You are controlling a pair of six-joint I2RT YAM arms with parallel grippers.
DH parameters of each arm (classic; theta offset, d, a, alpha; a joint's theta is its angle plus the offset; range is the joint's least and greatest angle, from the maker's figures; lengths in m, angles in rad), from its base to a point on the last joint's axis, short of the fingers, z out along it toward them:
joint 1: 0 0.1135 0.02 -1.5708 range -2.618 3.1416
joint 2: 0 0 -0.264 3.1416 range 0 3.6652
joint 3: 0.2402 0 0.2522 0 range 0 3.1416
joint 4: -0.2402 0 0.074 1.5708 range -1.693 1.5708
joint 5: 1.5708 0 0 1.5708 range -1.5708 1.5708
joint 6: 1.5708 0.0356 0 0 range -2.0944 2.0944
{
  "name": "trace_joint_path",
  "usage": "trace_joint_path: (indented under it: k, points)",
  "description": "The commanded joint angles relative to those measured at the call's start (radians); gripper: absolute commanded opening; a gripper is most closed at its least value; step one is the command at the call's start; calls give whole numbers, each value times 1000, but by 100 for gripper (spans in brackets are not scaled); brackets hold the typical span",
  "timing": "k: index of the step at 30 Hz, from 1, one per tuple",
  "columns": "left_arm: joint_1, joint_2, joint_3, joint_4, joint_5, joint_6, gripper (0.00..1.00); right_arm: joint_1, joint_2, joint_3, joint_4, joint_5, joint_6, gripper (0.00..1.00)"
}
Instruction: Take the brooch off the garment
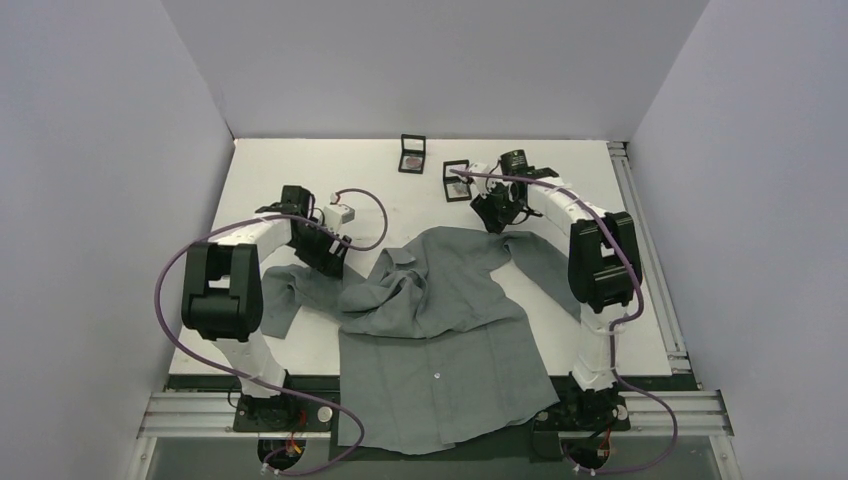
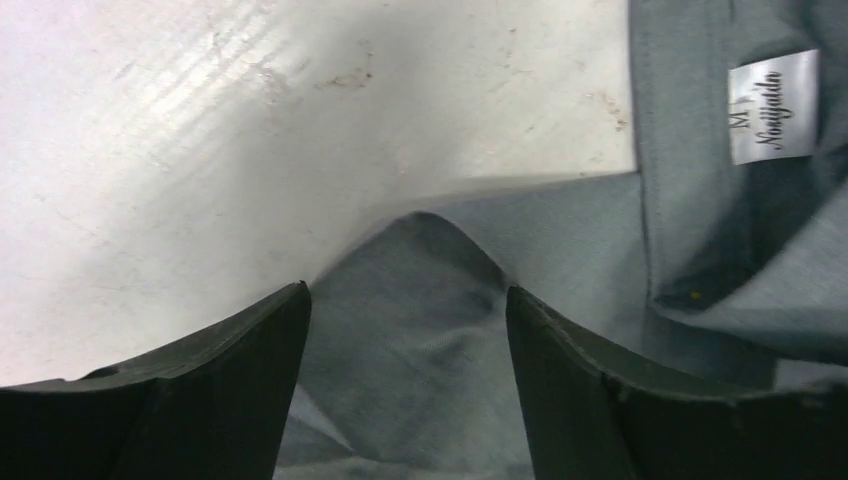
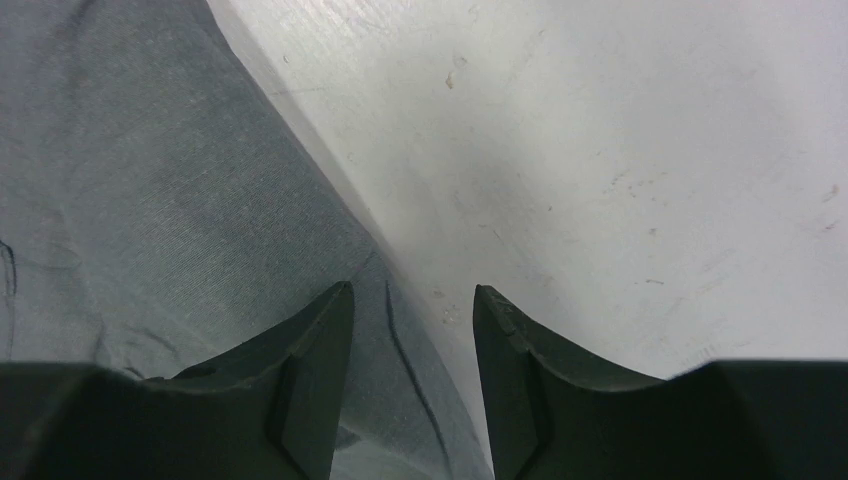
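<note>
The garment (image 1: 440, 300), a grey collared shirt, lies crumpled in the middle of the table with its hem over the near edge. I see no brooch on it in any view. My left gripper (image 1: 328, 258) is down on the shirt's left shoulder. In its wrist view, the left gripper (image 2: 405, 295) is open, with a raised fold of the garment (image 2: 420, 250) between the jaws. My right gripper (image 1: 493, 215) is at the shirt's far right edge. In its wrist view, the right gripper (image 3: 413, 290) is open astride the edge of the garment (image 3: 150, 200).
Two small square black boxes (image 1: 412, 154) (image 1: 456, 180) lie open at the back of the table, one with a reddish disc inside, the other with a greyish piece. A white neck label (image 2: 772, 105) shows inside the collar. A small white button (image 1: 437, 374) sits on the shirt front.
</note>
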Motion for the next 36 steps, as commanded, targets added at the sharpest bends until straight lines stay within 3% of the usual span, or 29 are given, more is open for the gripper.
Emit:
trace_joint_path:
  k: [1,4,6,9,18,25,26,27,28,31,33,36]
  points:
    - [0,40,31,15,-89,6,60,3,30,8,17,29,-18,42]
    - [15,54,35,6,-112,19,38,0,49,-5,-1,111,-53,33]
    - [41,59,38,-2,-118,26,15,-11,48,-22,-28,141,-76,22]
    - [117,57,46,-8,-116,28,2,-39,23,-60,-67,157,-103,3]
    - [274,20,51,16,-152,42,0,-169,-85,-82,-224,160,-202,0]
    - [307,-26,52,43,-120,64,0,-211,-129,18,-350,78,-247,0]
    - [304,-40,56,29,-63,71,0,-203,-143,34,-353,32,-229,10]
    - [296,-50,64,20,-13,76,3,-178,-148,44,-352,9,-219,15]
    - [290,-70,68,16,12,76,8,-166,-155,64,-350,-38,-193,29]
    - [270,-116,82,5,155,62,44,-84,-156,96,-290,-93,-117,50]
    - [258,-137,82,1,265,64,61,-32,-145,119,-247,-112,-70,52]
    - [209,-156,63,27,323,46,72,34,-92,176,-210,-105,-39,53]
